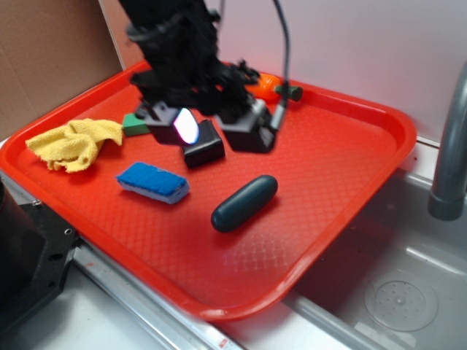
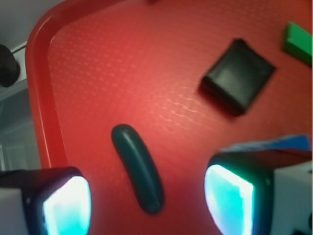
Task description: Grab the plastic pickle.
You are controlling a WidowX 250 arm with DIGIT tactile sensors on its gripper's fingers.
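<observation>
Wrist view shows the hand (image 2: 146, 196) spread wide and holding nothing, with the plastic pickle (image 2: 137, 167) lying on the red tray (image 2: 39, 98) between its two glowing pads (image 2: 66, 203), nearer the left one. To my eye it should drop straight down, centre over the middle, and close across the narrow width. It is a smooth, dark teal capsule with rounded ends, probably slippery.
</observation>
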